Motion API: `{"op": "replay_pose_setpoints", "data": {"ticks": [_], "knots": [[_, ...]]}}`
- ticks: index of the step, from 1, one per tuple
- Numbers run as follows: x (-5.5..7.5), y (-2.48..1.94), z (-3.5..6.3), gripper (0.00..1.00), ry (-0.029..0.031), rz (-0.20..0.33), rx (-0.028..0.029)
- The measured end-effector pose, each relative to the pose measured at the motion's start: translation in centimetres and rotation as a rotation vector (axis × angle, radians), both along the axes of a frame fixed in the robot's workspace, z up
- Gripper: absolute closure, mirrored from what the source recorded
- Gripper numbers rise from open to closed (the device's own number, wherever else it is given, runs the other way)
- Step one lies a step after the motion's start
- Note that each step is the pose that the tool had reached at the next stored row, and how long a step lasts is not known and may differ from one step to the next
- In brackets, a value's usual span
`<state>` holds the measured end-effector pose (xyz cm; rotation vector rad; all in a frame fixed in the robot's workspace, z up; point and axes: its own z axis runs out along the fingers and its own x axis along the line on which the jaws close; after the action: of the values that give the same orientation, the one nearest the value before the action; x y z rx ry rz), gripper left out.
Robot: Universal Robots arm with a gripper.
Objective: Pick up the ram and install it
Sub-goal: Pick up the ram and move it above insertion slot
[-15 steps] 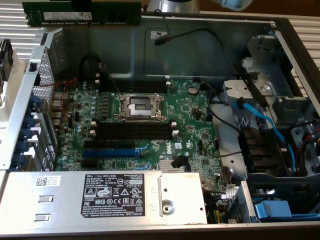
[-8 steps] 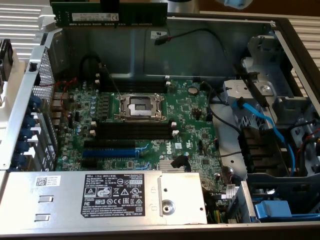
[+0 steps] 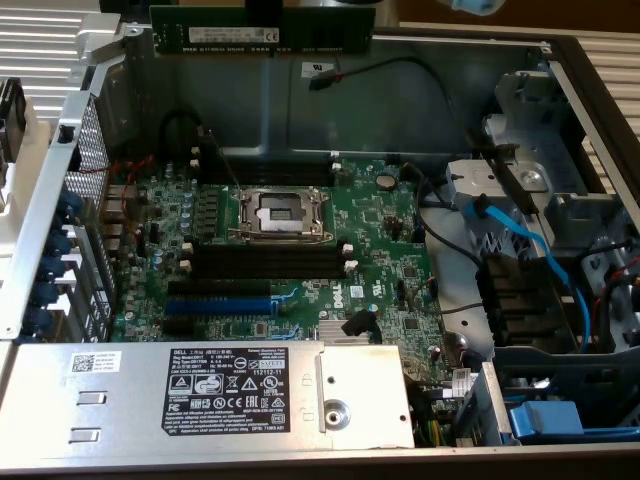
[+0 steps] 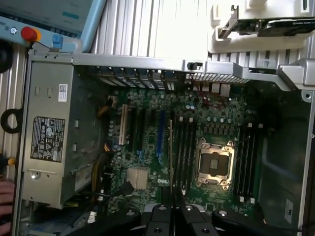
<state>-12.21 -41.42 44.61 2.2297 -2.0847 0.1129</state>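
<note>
Dark-green and flat, the ram (image 3: pixel 262 30) hung lengthwise at the top of my exterior view. It was held in the air above the back wall of the open computer case (image 3: pixel 40 210), with its white label toward the camera. On my wrist view I saw it edge-on, running out from the gripper (image 4: pixel 173 209), whose black fingers (image 4: pixel 160 216) were clamped close against its two faces. So the tool was grasping the ram, well apart from the board below.

Under it lay the green motherboard (image 3: pixel 390 250) with the CPU socket (image 3: pixel 280 212) near the middle. The long black slots (image 3: pixel 265 262) with white end clips ran just beside the socket, on its near side in the exterior view. Nearer still sat the blue slot (image 3: pixel 218 305). The grey power supply (image 3: pixel 200 390) with its black sticker filled the near edge of the case. A blue cable (image 3: pixel 520 240) curved across the drive bay on the exterior view's right.
</note>
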Motion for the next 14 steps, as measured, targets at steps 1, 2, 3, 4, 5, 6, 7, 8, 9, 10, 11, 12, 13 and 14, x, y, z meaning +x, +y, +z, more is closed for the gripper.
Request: {"op": "replay_pose_setpoints", "data": {"ticks": [1, 2, 3, 4, 5, 6, 7, 8, 9, 10, 11, 12, 13, 14], "knots": [[0.02, 0.0, -0.05, 0.88, 0.0, -0.008, 0.0001], [0.03, 0.0, -0.1, 0.88, 0.0001, -0.017, 0.0003], [0.04, 0.0, -0.15, 0.88, 0.0002, -0.026, 0.0005], [0.06, 0.01, -0.21, 0.88, 0.0002, -0.034, 0.0009], [0.12, 0.01, -0.25, 0.88, 0.0002, -0.04, 0.0014], [0.21, 0.01, -0.25, 0.88, 0.0001, -0.042, 0.0014], [0.22, 0.01, -0.25, 0.88, 0.0002, -0.042, 0.0014], [0.22, 0.01, -0.25, 0.88, 0.0002, -0.042, 0.0014], [0.22, 0.01, -0.25, 0.88, 0.0002, -0.042, 0.0014], [0.22, 0.01, -0.25, 0.88, 0.0002, -0.042, 0.0014], [0.22, 0.08, -0.27, 0.88, 0.0001, -0.042, 0.0017], [0.23, 0.24, -0.28, 0.88, 0.0, -0.042, 0.0014], [0.23, 0.42, -0.3, 0.88, -0.0004, -0.042, 0.0014], [0.22, 0.59, -0.32, 0.88, -0.0013, -0.042, 0.0015]]}}
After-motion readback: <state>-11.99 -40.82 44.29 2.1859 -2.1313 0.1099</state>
